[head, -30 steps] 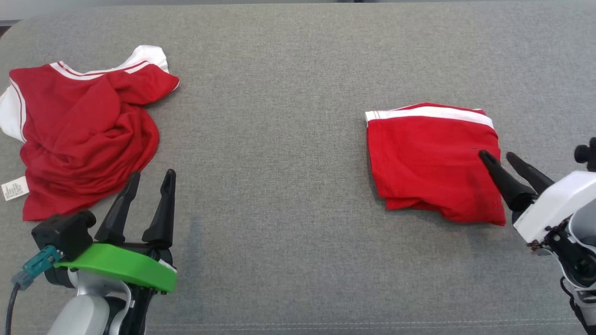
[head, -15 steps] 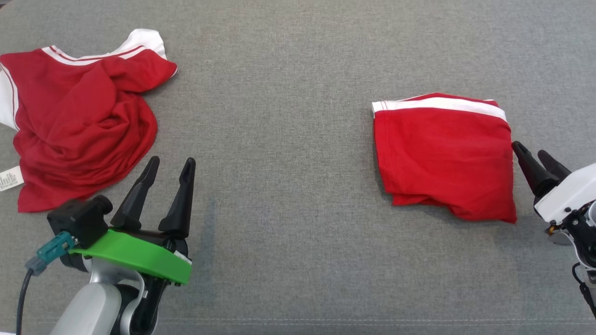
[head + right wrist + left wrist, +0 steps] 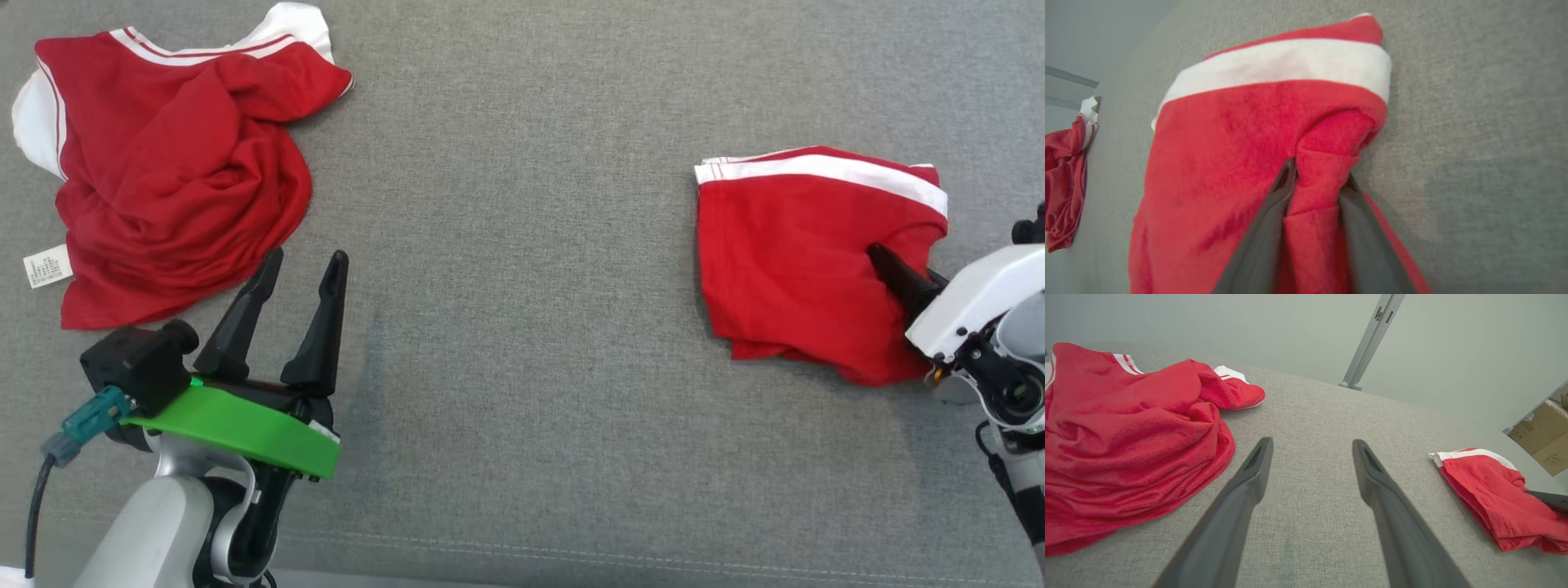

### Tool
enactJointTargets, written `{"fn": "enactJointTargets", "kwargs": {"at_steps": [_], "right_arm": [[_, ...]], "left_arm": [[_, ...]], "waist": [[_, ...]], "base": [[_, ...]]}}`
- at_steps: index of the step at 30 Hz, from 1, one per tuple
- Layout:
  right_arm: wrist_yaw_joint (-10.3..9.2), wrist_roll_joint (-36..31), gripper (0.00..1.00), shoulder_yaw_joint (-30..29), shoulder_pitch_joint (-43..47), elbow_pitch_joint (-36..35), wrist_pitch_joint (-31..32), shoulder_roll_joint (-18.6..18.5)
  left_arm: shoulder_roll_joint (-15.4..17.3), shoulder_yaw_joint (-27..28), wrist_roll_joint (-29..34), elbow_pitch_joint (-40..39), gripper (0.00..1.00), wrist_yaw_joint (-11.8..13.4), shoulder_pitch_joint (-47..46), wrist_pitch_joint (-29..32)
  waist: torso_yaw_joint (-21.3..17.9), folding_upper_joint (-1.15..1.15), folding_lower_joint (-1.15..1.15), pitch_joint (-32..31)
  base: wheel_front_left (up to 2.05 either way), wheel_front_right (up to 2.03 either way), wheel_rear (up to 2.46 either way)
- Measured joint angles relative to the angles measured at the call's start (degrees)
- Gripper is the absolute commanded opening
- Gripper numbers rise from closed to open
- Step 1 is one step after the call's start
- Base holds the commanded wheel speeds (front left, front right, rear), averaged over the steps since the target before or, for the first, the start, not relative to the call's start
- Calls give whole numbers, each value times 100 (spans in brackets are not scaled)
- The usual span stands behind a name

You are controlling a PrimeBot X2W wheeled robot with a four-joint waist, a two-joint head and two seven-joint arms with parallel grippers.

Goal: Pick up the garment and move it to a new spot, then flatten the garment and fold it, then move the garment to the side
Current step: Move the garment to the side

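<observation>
Folded garment (image 3: 808, 261) lies at the right of the grey tabletop (image 3: 522, 245). Right gripper (image 3: 1319, 173) jaws pinch a ridge at its right edge. Left gripper (image 3: 306, 257) jaws stand open beside the crumpled shirt (image 3: 180, 171). Recommendation: catch all layers and drag low, so the fold holds.

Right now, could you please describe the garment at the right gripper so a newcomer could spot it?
On the grey surface, look to the robot's right, where the right gripper pinches a fold. That folded garment is a compact red rectangle with one white band, unlike the crumpled shirt at left.
</observation>
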Motion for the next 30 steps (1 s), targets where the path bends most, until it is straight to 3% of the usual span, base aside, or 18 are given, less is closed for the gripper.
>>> {"fn": "enactJointTargets", "kwargs": {"at_steps": [3, 9, 16, 23, 25, 26, 27, 30], "right_arm": [[0, -212, 0, 132, -309, -44, 122, -224], [-1, -893, 0, -48, -1123, -20, 301, -1120], [-37, -1559, 0, -397, -1367, 301, 563, -2007], [-43, -1797, 3, -993, -1362, 810, 636, -2465], [-44, -1971, 49, -1120, -1356, 1025, 621, -2526], [-44, -2100, 95, -1150, -1356, 1093, 565, -2539], [-43, -2197, 100, -1177, -1356, 1150, 509, -2539], [-44, -2350, 100, -1110, -1357, 1223, 374, -2438]], "left_arm": [[71, 92, 16, -68, 100, 4, -19, -8], [125, 164, 69, -114, 100, 11, -49, -24], [81, 146, 74, -156, 100, 12, -228, -15], [44, 177, 34, -162, 100, 18, -288, -16], [13, 182, 4, -141, 100, 18, -287, -34], [-2, 186, 3, -141, 100, 18, -287, -55], [-24, 186, -14, -132, 100, 18, -287, -56], [-79, 189, -42, -90, 100, 18, -285, -87]], "waist": [[45, 0, 0, 98], [55, 0, 0, 309], [96, 0, 0, 555], [224, 0, 0, 775], [260, 0, 0, 820], [272, 0, 0, 838], [282, 0, 0, 851], [281, 0, 0, 842]], "base": [[0, 0, 0], [0, 0, 0], [0, 0, 0], [0, 0, 0], [0, 0, 0], [0, 0, 0], [0, 0, 0], [0, 0, 0]]}}
